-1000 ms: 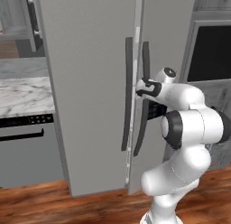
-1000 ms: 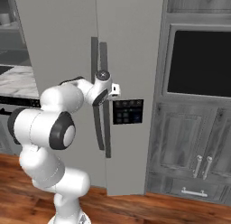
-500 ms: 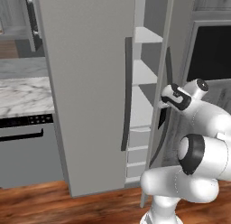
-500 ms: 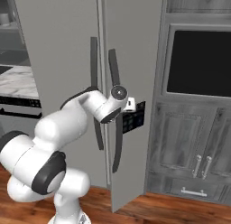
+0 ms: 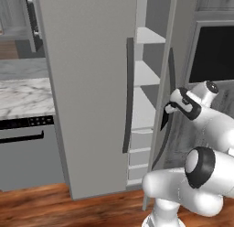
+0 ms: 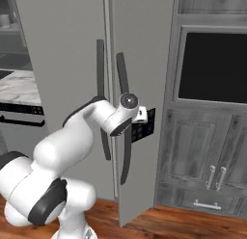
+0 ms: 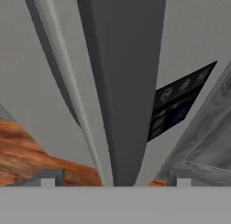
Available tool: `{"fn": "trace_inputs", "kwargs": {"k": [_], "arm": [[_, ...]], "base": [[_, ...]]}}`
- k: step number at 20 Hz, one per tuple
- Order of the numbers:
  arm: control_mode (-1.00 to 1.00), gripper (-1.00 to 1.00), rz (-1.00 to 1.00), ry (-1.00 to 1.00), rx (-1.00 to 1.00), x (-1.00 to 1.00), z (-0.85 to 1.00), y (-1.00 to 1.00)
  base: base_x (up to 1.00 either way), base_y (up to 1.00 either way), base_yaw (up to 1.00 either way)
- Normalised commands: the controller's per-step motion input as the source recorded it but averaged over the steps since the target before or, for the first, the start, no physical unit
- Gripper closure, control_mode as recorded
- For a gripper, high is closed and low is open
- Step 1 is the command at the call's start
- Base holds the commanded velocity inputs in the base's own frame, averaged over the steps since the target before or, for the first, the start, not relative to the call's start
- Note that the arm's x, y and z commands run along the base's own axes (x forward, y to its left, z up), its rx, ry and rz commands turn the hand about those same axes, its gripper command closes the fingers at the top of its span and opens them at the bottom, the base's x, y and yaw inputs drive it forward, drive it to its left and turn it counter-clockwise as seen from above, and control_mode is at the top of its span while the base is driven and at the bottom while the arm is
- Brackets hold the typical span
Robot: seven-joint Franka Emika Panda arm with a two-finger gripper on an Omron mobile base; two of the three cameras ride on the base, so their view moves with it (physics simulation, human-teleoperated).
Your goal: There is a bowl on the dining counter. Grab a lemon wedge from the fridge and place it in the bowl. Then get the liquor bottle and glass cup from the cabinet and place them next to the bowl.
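At the fridge point(image 5: 87, 84), the right-hand door point(image 6: 140, 79) stands partly swung out, and pale shelves point(image 5: 146, 75) show through the gap beside the closed left door. The gripper point(image 7: 113, 180) sits right at that open door's long dark handle point(image 7: 122, 83); seen from the hand, the handle runs up between the two finger tips point(image 7: 49, 178), which stand well apart on either side of it, so the jaws are spread and not pinching the bar.

No lemon wedge can be made out on the shelves from where I stand; the bowl, bottle and cup are elsewhere in the kitchen.

What worries me: the door is only part open, and with nothing gripping the handle it may drift or stay too narrow for the arm to reach inside. Pulling the hand away carelessly could snag a finger on the bar and nudge the door back. The arm's elbow is also close to the door edge, so a wide swing might knock it.

A small dark button panel point(image 6: 144, 127) sits on the door just beside the handle; its markings are too blurred to read, and I see no brand name
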Motion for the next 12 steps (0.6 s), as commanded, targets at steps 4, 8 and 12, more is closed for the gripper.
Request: {"fn": "trace_inputs", "kwargs": {"k": [4, 8, 12], "arm": [[-1.00, -1.00, 0.00, -0.13, -0.07, -0.91, 0.43, 0.05], [-1.00, -1.00, 0.01, -0.04, -0.10, -0.66, 0.51, 0.35], [-1.00, -1.00, 0.00, 0.00, -0.11, -0.28, 0.52, 0.68]], "base": [[0.00, 0.00, 0.00], [0.00, 0.00, 0.00], [0.00, 0.00, 0.00]]}}
